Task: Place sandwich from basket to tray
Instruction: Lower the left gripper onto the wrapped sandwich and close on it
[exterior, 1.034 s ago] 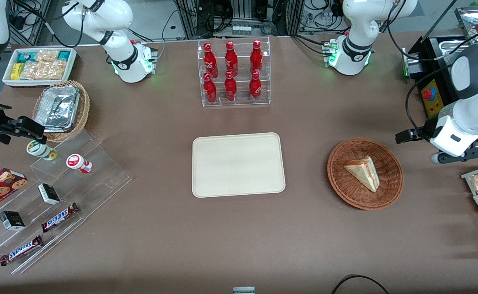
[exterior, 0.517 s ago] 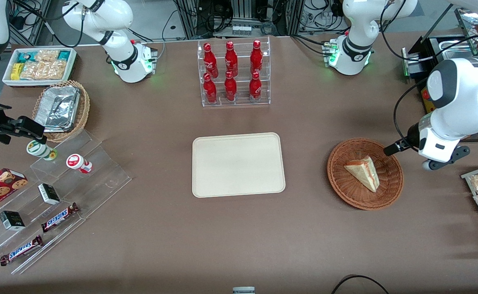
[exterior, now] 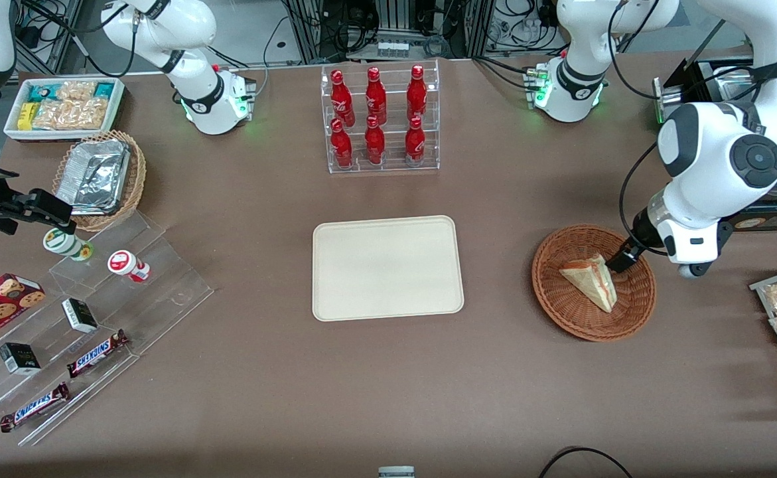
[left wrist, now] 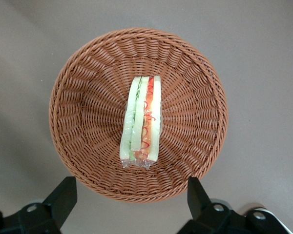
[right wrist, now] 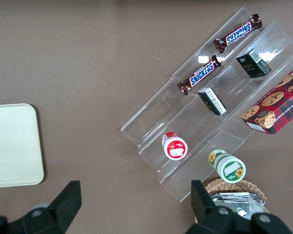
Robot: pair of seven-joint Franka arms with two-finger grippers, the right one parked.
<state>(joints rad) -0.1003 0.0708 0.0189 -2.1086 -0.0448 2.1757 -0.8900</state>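
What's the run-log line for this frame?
phase: approach | pincer: open, above basket | sandwich: in basket, ungrasped | tray: bare

The basket (left wrist: 83, 87) was rough woven wicker. The sandwich (left wrist: 141, 119) had glossy clear wrap. The tray (exterior: 387, 267) looked smooth and matt. The gripper (left wrist: 129, 197), above the basket, was matt black.

Wide-spread claw (left wrist: 129, 204) above sandwich (left wrist: 141, 119), flanks seemingly unobstructed

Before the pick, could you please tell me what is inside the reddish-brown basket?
Only the sandwich lies in the basket; weave beneath it is hidden. The open gripper hovers above.
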